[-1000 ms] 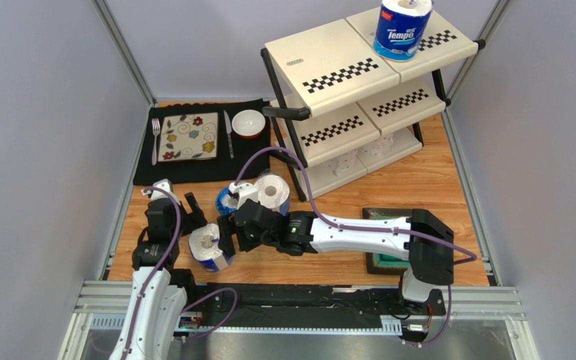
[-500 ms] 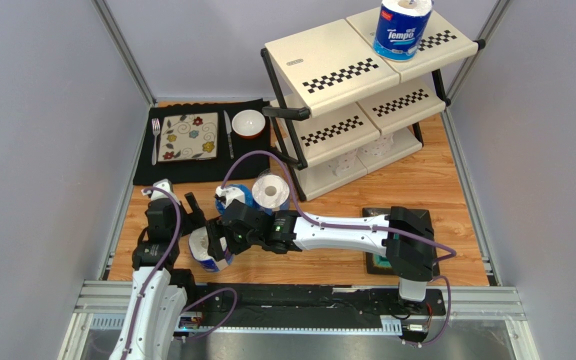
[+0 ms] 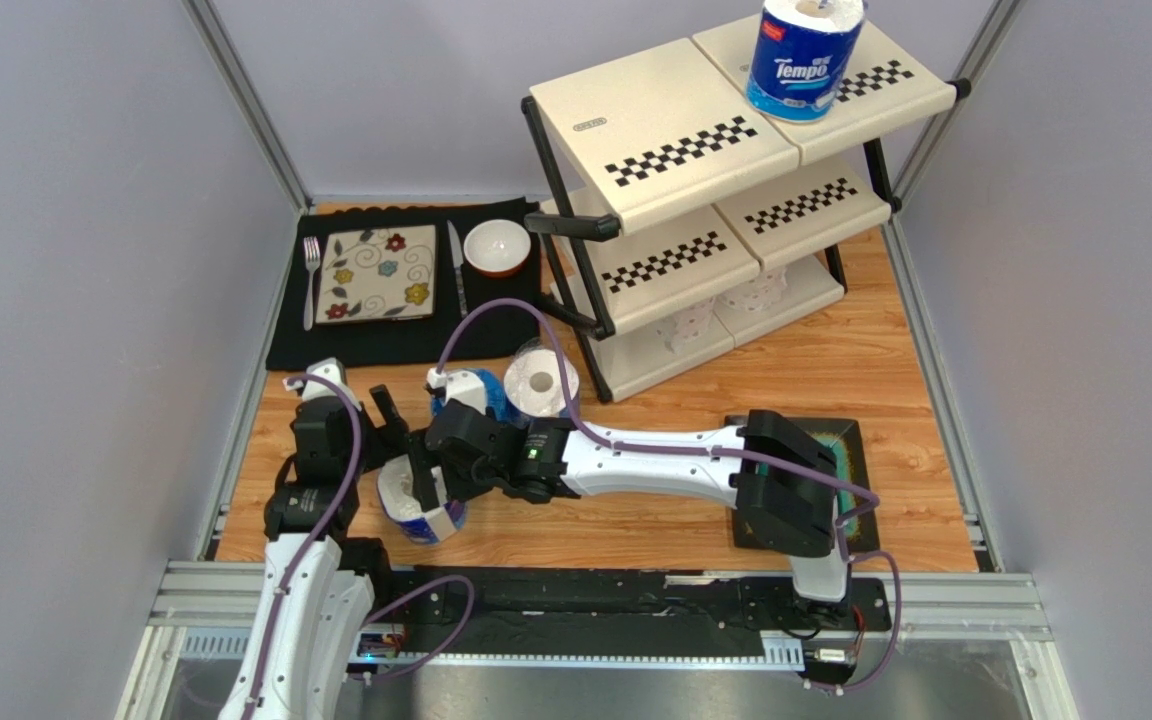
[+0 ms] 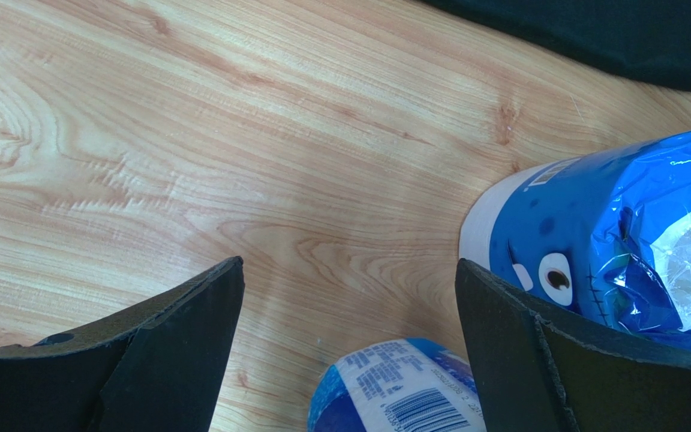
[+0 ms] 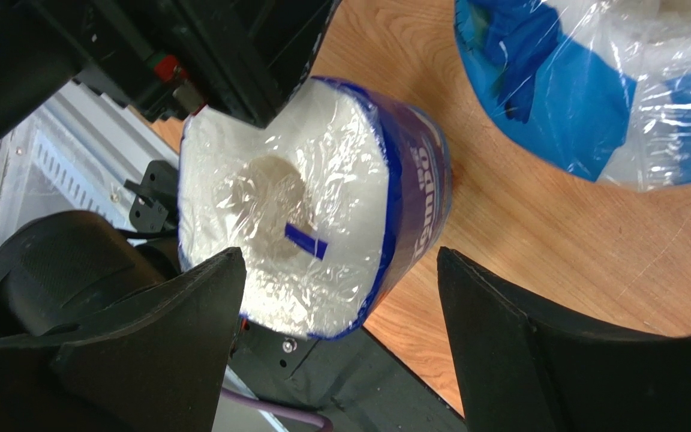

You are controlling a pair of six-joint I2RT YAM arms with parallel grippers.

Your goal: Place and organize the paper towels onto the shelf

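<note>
Right gripper (image 5: 338,261) is spread wide with a finger on either side of the nearest wrapped roll (image 5: 322,198), so it's open and not clamped on anything. The far-side finger looks just clear of the wrapper. The other one overlaps the roll's edge in my wrist view, and I can't tell if it touches. The roll's core end points straight at that camera, with plastic film stretched over the hole.

From overhead, the right arm is stretched way over to the left side of the table (image 3: 778,375), and that roll sits near the front edge, just beside the left gripper (image 4: 347,270). The left one is open too, with mostly bare wood and part of a wrapped roll showing between its fingers.

The other rolls:
- The pair of wrapped rolls (image 3: 515,387) stands close together just behind the right gripper, in front of the shelf (image 3: 657,128).
- The Tempo roll (image 3: 803,57) is upright on the top tier, right-hand panel.
- The two plain white rolls (image 3: 725,308) are tucked side by side on the bottom tier, partly hidden by the tier above.

On the far left there's a black placemat (image 3: 387,338) with a flowered plate (image 3: 376,273), fork (image 3: 310,281), knife (image 3: 456,267) and small bowl (image 3: 497,245). The green tray (image 3: 845,450) is near the right arm's base, mostly covered by the arm.
</note>
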